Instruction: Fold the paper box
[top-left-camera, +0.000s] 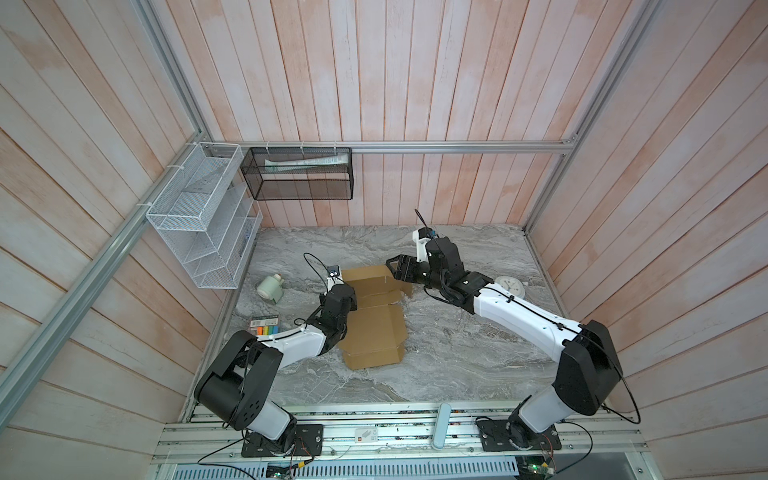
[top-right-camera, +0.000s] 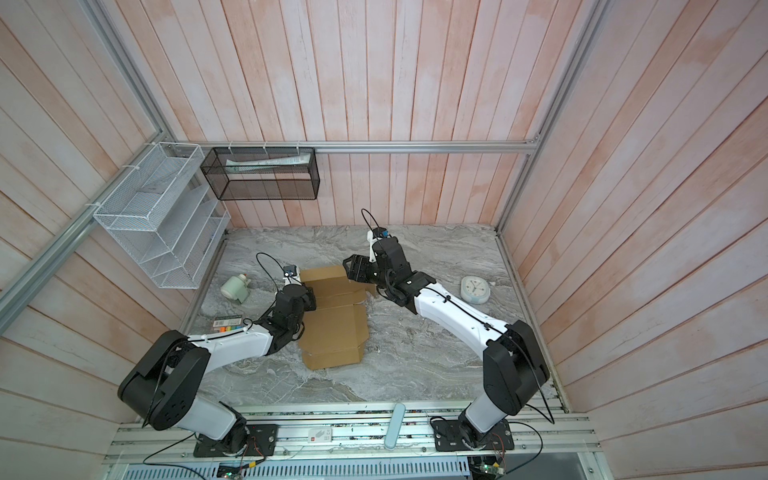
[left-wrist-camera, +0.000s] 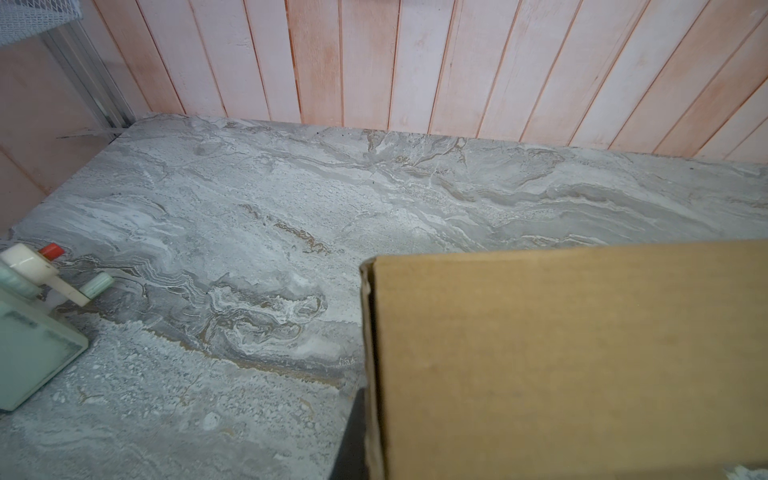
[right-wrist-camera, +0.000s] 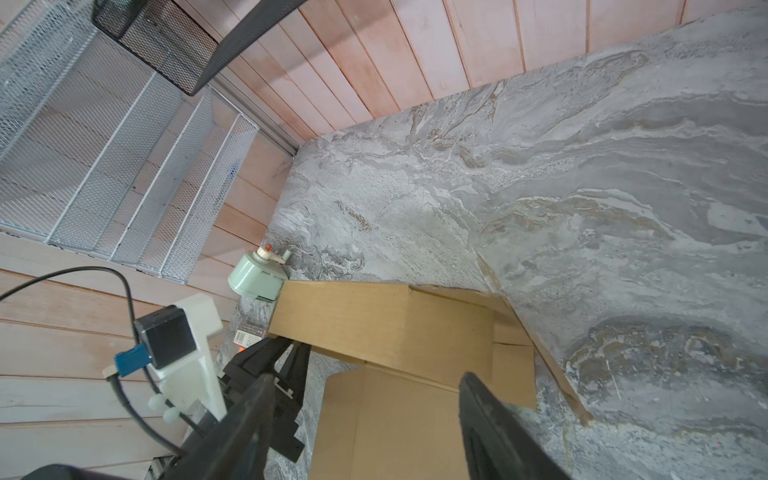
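Observation:
The paper box (top-left-camera: 376, 326) is a brown cardboard blank lying mid-table in both top views (top-right-camera: 334, 328). Its far panel (right-wrist-camera: 374, 320) stands raised while the rest lies flat. My left gripper (right-wrist-camera: 289, 353) is shut on the left corner of that raised panel. In the left wrist view the panel (left-wrist-camera: 561, 353) fills the near right, with one dark finger (left-wrist-camera: 352, 440) against its edge. My right gripper (top-left-camera: 394, 267) hovers open just above the box's far right end. Its fingers (right-wrist-camera: 478, 399) are spread over the flat cardboard and hold nothing.
A mint-green dispenser (top-left-camera: 270, 287) and a pack of coloured markers (top-left-camera: 264, 326) lie left of the box. A white clock (top-left-camera: 510, 286) sits at the right. A white wire rack (top-left-camera: 199, 216) and a black mesh basket (top-left-camera: 299, 174) hang on the walls.

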